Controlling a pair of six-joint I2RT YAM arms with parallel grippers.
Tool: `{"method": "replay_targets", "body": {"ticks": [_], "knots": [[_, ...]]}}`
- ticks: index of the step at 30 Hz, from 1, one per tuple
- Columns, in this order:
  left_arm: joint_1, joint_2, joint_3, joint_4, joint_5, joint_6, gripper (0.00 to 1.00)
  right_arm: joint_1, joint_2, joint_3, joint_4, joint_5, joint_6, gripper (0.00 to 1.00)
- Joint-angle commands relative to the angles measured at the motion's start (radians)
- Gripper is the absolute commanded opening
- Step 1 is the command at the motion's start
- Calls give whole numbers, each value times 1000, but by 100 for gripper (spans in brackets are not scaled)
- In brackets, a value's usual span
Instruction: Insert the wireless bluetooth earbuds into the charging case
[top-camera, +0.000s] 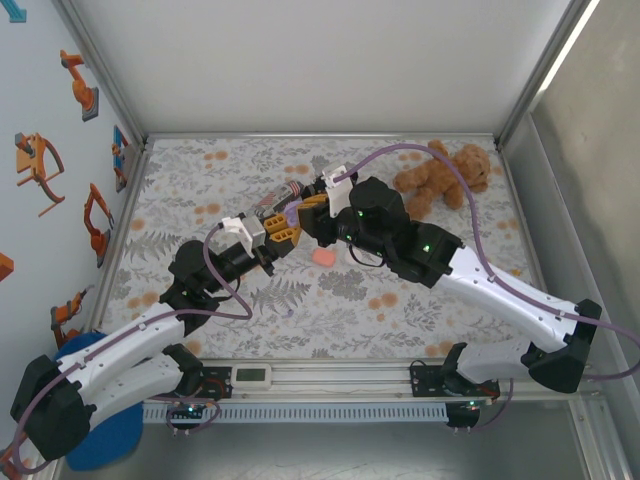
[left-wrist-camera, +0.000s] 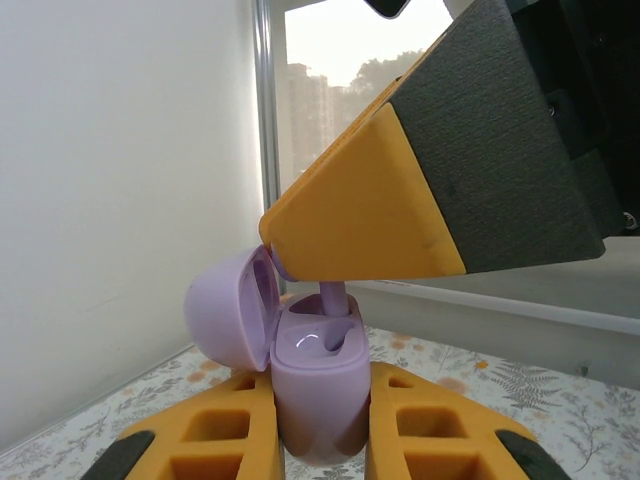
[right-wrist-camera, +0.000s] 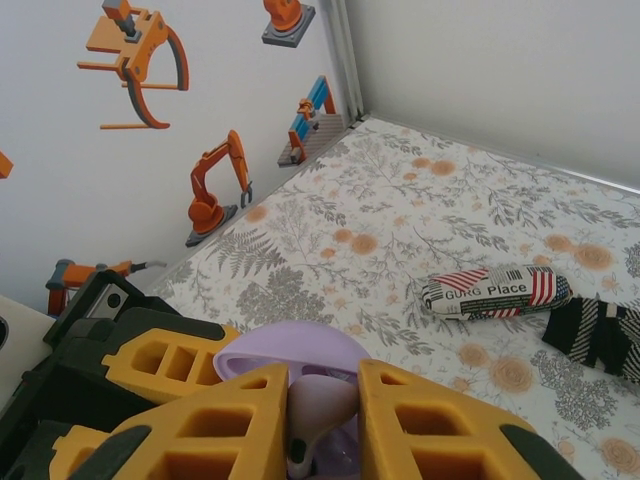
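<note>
My left gripper (left-wrist-camera: 320, 405) is shut on the pale purple charging case (left-wrist-camera: 320, 385), held upright above the table with its lid (left-wrist-camera: 225, 310) swung open to the left. From above, my right gripper (right-wrist-camera: 322, 400) is shut on a pale purple earbud (right-wrist-camera: 322, 408). The earbud's stem (left-wrist-camera: 333, 298) reaches down into a slot of the case. In the top view both grippers, left (top-camera: 283, 230) and right (top-camera: 308, 208), meet at the case (top-camera: 292, 213) over the middle of the table.
A small salmon-pink round piece (top-camera: 324, 256) lies on the floral mat just in front of the grippers. A brown teddy bear (top-camera: 440, 178) sits at the back right. A striped printed packet (right-wrist-camera: 495, 292) and a dark striped item (right-wrist-camera: 600, 335) lie behind the case.
</note>
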Motion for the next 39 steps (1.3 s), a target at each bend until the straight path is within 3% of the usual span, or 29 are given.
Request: {"method": "replay_targets", "body": {"ticks": [1, 13, 21, 31, 34, 39], "knots": [[-5, -1, 19, 46, 3, 12, 0, 11, 3, -4, -25, -8, 19, 24], [-7, 3, 18, 45, 5, 10, 0, 11, -13, 52, -53, 17, -26, 37], [-8, -8, 15, 37, -4, 14, 0, 11, -45, 78, -71, 61, -83, 60], [-8, -41, 7, -17, -34, 23, 0, 9, -141, -13, -71, 162, -116, 92], [-7, -59, 7, -52, -50, 23, 0, 5, -170, -57, -74, 187, -110, 99], [-7, -93, 0, -107, -71, 22, 0, -4, -208, -125, -89, 212, -87, 99]]}}
